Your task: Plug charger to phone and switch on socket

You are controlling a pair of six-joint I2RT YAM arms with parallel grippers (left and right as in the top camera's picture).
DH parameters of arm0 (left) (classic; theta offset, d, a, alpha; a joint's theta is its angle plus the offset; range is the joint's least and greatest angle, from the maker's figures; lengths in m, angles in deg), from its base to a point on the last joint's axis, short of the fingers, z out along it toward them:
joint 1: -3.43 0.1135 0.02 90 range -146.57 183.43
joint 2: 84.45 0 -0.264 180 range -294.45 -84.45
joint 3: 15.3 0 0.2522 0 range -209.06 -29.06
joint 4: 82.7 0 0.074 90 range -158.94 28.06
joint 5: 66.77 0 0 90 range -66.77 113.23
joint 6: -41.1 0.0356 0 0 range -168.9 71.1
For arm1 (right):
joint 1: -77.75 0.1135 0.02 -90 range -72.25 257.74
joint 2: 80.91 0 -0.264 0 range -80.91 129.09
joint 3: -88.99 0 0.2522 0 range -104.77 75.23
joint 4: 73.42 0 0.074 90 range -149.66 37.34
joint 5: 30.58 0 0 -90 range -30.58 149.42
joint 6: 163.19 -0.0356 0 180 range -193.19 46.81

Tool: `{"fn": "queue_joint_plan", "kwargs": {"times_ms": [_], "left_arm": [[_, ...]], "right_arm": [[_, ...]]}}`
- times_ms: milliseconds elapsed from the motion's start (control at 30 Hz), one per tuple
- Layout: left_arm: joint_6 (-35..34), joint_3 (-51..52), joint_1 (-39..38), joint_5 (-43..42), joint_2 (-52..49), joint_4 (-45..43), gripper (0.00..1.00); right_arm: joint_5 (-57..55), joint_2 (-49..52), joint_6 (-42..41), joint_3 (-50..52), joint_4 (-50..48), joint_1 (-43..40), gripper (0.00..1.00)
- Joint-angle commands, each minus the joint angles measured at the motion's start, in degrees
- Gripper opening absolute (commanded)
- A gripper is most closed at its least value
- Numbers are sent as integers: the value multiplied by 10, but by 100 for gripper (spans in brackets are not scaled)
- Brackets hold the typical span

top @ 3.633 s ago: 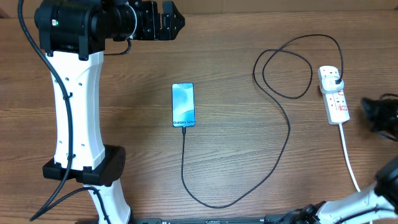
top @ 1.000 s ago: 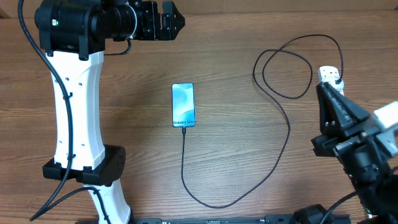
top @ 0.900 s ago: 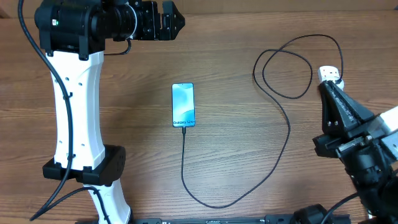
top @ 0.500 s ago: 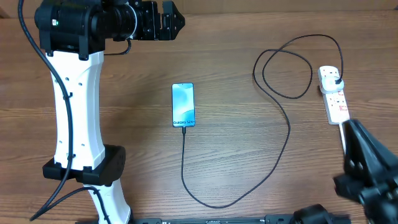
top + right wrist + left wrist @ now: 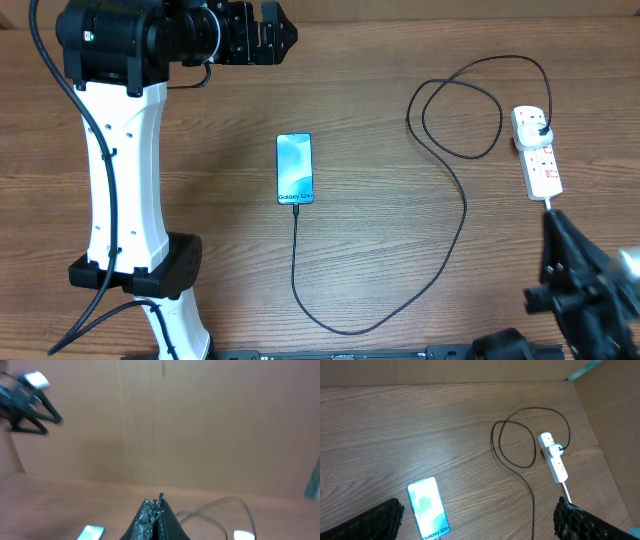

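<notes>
The phone (image 5: 294, 169) lies screen up; the charger (image 5: 465, 215) meets its lower edge, loops right and ends plugged into the socket (image 5: 537, 152); the right gripper (image 5: 551, 217), fingers together, hovers beside the socket's cord end.

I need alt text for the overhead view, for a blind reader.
A phone lies screen-up on a wooden table, and a thin black charger cable runs from its bottom edge in a wide loop to a white power strip at the right. The right gripper, shut, is below the strip in frame.

wood-grain table (image 5: 400, 280), brown cardboard wall (image 5: 200, 425)
</notes>
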Motion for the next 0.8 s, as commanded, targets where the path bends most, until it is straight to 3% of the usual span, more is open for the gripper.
{"fn": "queue_joint_plan", "kwargs": {"times_ms": [0, 467, 767], "left_arm": [[5, -7, 2, -9, -3, 0, 100], [5, -7, 2, -9, -3, 0, 100], [5, -7, 2, -9, -3, 0, 100]], "right_arm": [[-31, 3, -50, 48, -9, 3, 4], [-11, 3, -130, 282, -112, 3, 4], [-11, 3, -130, 344, -111, 3, 4]]}}
